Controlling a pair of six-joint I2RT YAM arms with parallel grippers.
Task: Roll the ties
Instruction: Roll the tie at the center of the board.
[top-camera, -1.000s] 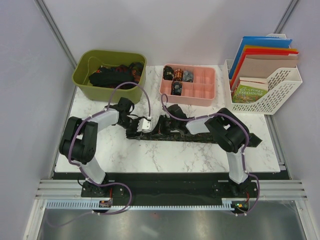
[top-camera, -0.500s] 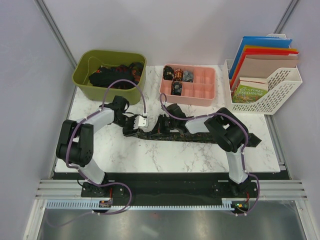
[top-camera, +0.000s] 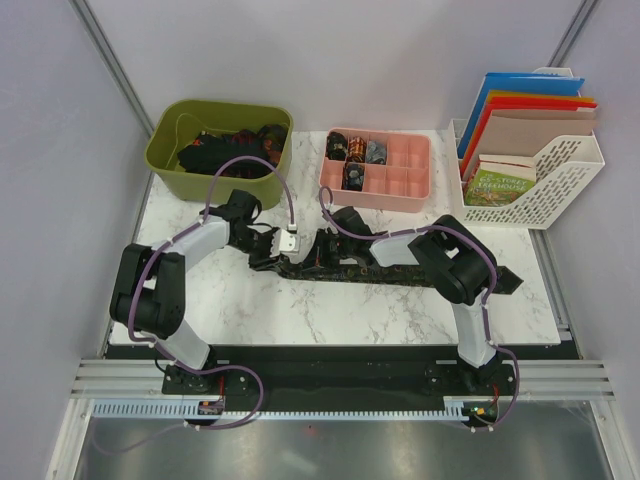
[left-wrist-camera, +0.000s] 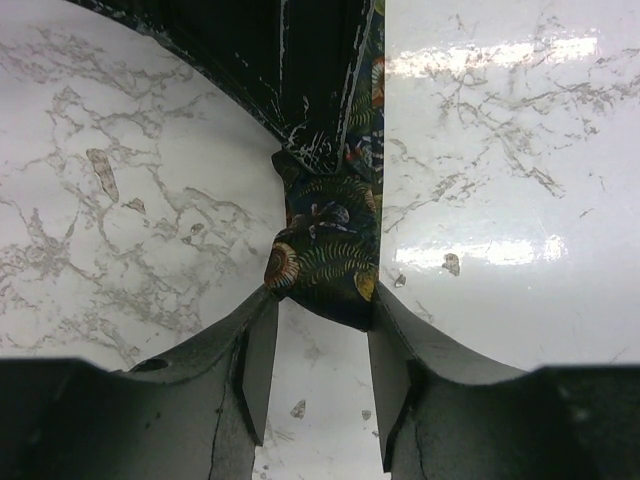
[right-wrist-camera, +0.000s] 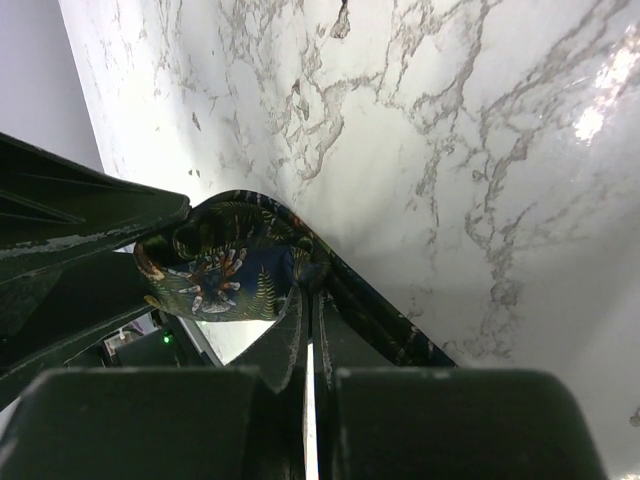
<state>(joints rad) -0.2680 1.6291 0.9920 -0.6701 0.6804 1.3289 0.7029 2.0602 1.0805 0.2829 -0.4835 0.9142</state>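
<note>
Left fingers, part-spread, bracket the folded tip of the patterned necktie to start its roll. Right fingers, pressed together, pin the tie against the marble tabletop, apparently anchoring it.

A white marble table carries everything. On it lie a tie, a green bin, a pink tray and a white file rack.

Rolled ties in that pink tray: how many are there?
4: three sit side by side along the pink tray's back row, and one is just in front of them. None seems hidden.
</note>
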